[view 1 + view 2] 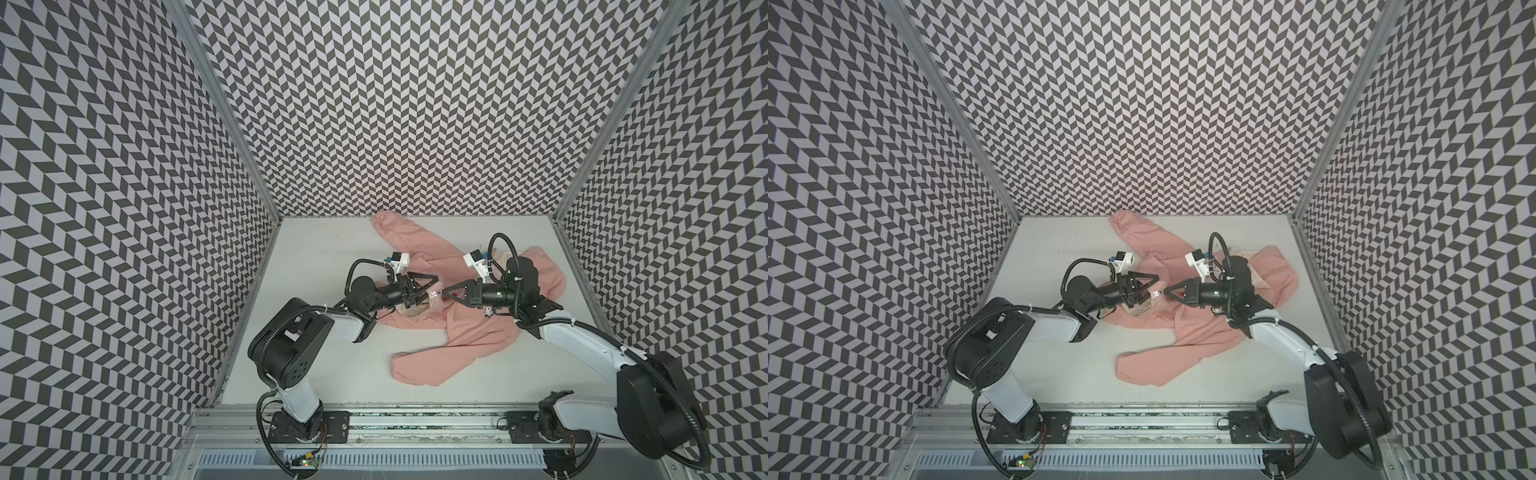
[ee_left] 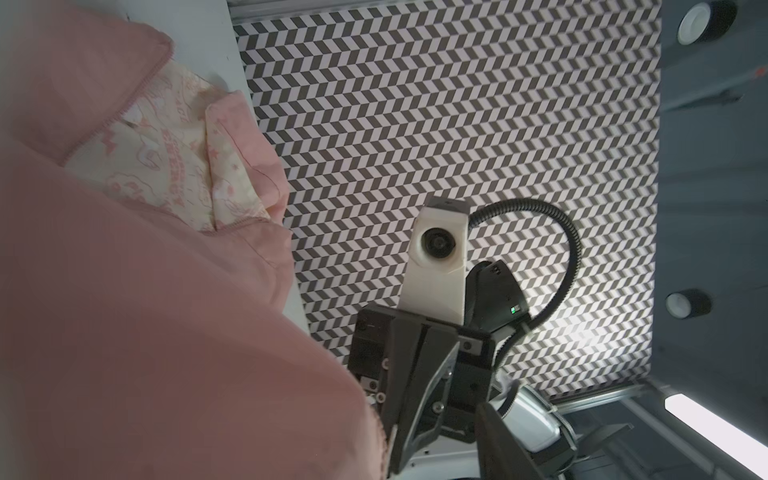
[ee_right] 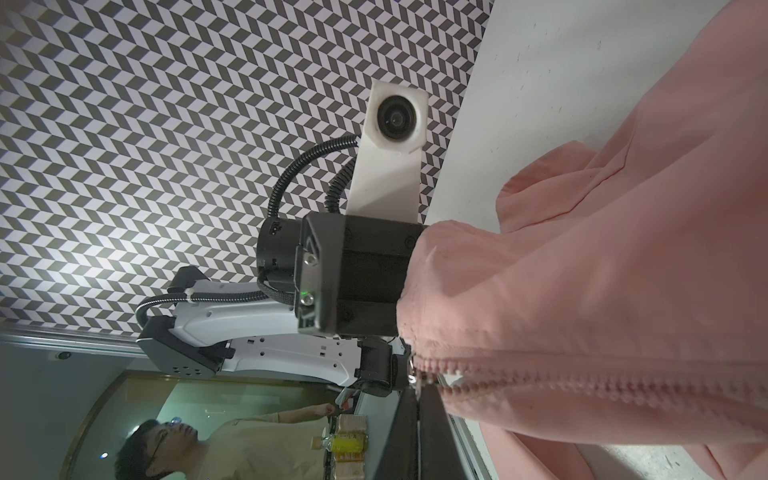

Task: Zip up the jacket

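The salmon-pink jacket (image 1: 469,328) (image 1: 1192,332) lies crumpled on the white table (image 1: 324,266), its cream printed lining (image 2: 166,145) showing. In both top views my two grippers meet tip to tip over its middle. My left gripper (image 1: 431,287) (image 1: 1152,286) is open, jaws spread in a V, with jacket fabric draped against it; one of its fingers (image 2: 503,449) shows bare. My right gripper (image 1: 444,293) (image 1: 1166,292) (image 3: 415,386) is shut on the zipper pull (image 3: 411,370) at the end of the zipper teeth (image 3: 582,382).
One sleeve (image 1: 386,224) reaches the chevron-patterned back wall (image 1: 415,124); another sleeve (image 1: 419,370) lies toward the front rail (image 1: 415,419). Patterned side walls close in the table. In the right wrist view a person (image 3: 166,449) and bottles (image 3: 345,444) stand outside the cell.
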You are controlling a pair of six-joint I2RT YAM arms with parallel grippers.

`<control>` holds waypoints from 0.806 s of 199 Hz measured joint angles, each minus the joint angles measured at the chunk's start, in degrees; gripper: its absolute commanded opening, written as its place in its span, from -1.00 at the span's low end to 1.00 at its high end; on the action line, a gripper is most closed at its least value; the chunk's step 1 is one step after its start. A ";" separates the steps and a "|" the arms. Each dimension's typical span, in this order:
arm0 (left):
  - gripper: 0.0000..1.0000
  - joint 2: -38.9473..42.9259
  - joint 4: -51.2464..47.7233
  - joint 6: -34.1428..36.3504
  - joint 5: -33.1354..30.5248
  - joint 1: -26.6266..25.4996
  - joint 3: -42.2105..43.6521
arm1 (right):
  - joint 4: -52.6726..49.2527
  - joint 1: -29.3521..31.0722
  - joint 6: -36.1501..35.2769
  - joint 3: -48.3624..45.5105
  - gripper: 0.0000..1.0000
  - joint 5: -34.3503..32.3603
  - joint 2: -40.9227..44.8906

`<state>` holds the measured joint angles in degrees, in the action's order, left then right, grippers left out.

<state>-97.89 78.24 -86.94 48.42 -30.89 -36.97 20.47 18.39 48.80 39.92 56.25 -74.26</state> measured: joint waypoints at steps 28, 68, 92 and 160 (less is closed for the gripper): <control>0.28 0.81 0.31 0.11 -0.02 0.17 1.51 | -0.04 0.00 0.37 0.00 -1.00 -0.42 0.00; 0.28 2.12 -1.20 3.08 0.37 0.26 4.68 | -0.48 0.00 1.01 0.00 -1.00 -0.87 0.00; 0.24 2.32 -2.21 4.90 1.07 0.26 5.33 | -0.87 0.02 1.25 0.07 -1.00 -1.22 0.00; -0.08 2.58 -3.13 6.58 3.39 0.04 5.35 | -1.86 0.15 1.44 0.17 -1.00 -1.88 0.00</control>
<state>-95.31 75.11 -80.36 51.81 -30.85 -31.62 18.61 18.55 50.24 40.10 54.37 -74.26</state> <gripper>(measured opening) 0.482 0.048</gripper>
